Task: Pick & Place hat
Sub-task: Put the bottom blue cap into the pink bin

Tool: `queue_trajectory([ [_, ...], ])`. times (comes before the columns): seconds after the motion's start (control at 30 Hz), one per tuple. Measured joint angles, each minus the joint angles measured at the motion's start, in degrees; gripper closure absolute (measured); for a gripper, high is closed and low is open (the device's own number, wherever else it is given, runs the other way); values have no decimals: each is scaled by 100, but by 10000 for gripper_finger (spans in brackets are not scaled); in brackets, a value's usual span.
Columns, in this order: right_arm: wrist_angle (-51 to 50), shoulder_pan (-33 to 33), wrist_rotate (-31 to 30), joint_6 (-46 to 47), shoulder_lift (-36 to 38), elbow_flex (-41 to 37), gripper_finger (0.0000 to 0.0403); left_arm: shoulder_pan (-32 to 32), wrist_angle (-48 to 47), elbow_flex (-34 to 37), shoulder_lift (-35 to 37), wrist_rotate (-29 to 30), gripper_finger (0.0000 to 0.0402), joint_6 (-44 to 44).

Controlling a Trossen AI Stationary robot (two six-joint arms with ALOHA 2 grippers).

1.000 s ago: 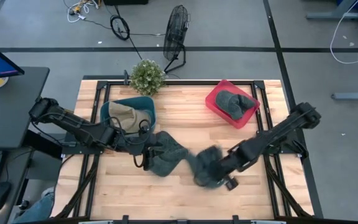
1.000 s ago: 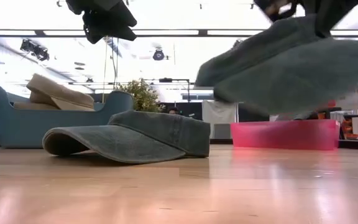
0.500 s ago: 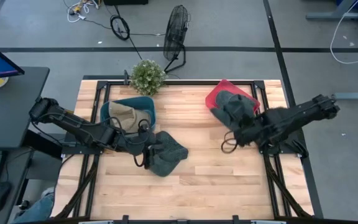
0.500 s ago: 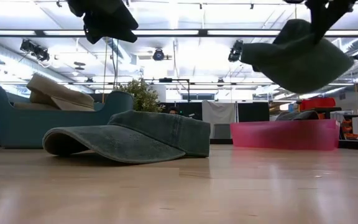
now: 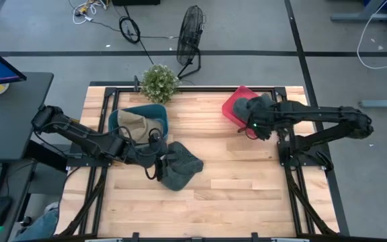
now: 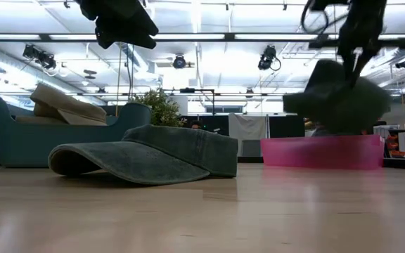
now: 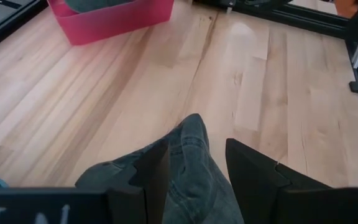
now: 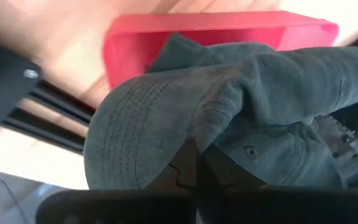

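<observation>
A grey-green denim hat lies on the table by its brim and lower edge. My left gripper hovers above it, open. Its fingers are well above the hat, without touching. My right gripper is shut on a second grey-green hat, held over the red bin at the far right. In the low view this hat hangs above the bin. Another grey hat lies inside the bin. My right gripper pinches a bunched fold of the hat's cloth between its two shut fingers, coming from above. The hat hangs below the fingers, tilted, lifted clear of the table and over the red bin.
A blue bin with a tan hat stands at the far left, close behind my left arm. A potted plant sits at the far edge. The near half of the wooden table is bare wood.
My right gripper has carried its hat from the table's near middle up and toward the far right, and now holds it over the red bin. The hat has stayed hanging from the shut fingers. The hat under my left gripper has not moved.
</observation>
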State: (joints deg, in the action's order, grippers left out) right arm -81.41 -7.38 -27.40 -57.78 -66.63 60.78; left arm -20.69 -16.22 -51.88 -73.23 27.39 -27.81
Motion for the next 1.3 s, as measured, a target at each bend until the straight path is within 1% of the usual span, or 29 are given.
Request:
queue_trajectory([
  [0.1,627,-452,28,-679,-2,-379,402,0,-1,0,0,3,242,0],
  [0.17,1029,-698,80,-942,-2,-638,402,0,0,0,0,23,242,-2],
  [0.33,1961,-1076,482,-1168,-2,-1368,396,0,1,0,0,46,242,-1],
  [0.4,2251,-1119,385,-1128,9,-1625,390,0,-1,0,0,46,242,-2],
  [0.47,2468,-1125,283,-971,34,-1797,383,0,-1,0,0,47,242,0],
  [0.53,2541,-1134,95,-595,12,-1851,374,0,1,0,0,47,242,-2],
  [0.73,2619,-1132,350,862,-22,-1760,347,0,1,0,0,47,242,-4],
  [0.9,2617,-1132,305,1647,-11,-1747,326,0,1,0,0,47,242,-7],
  [1.1,2617,-1132,276,2189,-11,-1745,293,0,1,0,0,47,242,-9],
  [1.27,2615,-1129,234,2569,-11,-1742,257,0,1,0,0,47,241,-11],
  [1.3,2615,-1129,151,2581,-11,-1742,249,0,1,0,0,47,241,-11],
])
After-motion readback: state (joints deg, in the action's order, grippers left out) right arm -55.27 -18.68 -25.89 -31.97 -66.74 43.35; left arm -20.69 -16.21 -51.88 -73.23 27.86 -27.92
